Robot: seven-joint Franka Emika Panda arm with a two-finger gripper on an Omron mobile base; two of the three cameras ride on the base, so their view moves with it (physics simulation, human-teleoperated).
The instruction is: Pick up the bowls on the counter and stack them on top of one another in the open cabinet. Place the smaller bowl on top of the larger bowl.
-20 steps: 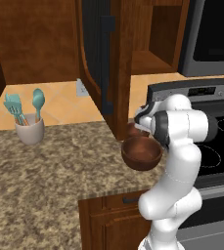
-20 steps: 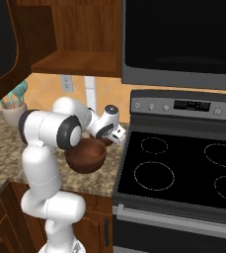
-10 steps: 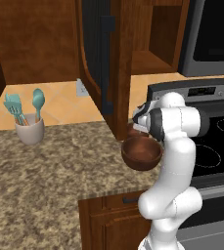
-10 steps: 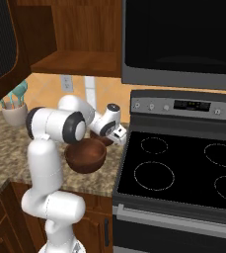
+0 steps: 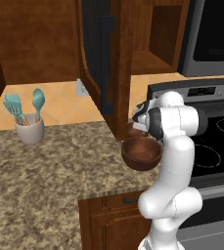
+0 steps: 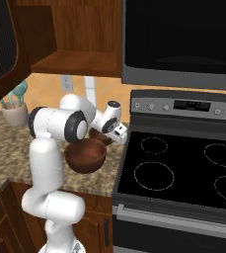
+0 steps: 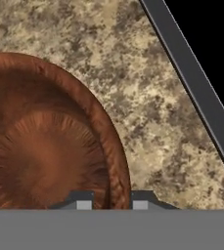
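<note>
Two dark reddish-brown wooden bowls sit on the speckled granite counter (image 5: 59, 176) beside the stove. The larger bowl (image 5: 142, 152) (image 6: 86, 155) is nearer the counter's front edge. The smaller bowl (image 5: 134, 129) (image 6: 100, 136) lies just behind it, partly hidden by my hand. My gripper (image 7: 112, 202) (image 6: 115, 134) reaches down at the smaller bowl (image 7: 45, 146), with one finger inside and one outside its right rim, shut on that rim. The bowl rests on the counter (image 7: 147, 112). The open cabinet (image 5: 152, 63) (image 6: 80, 62) hangs above, its shelf bare.
The cabinet's door (image 5: 101, 63) swings out over the counter, left of my arm. A white cup of teal utensils (image 5: 29, 129) (image 6: 15, 112) stands at the back left. The black stovetop (image 6: 183, 168) (image 7: 206, 49) borders the counter on the right, with a microwave above.
The fingers have closed from wide open onto the smaller bowl's rim. The arm has shifted only slightly, and both bowls stay where they were.
</note>
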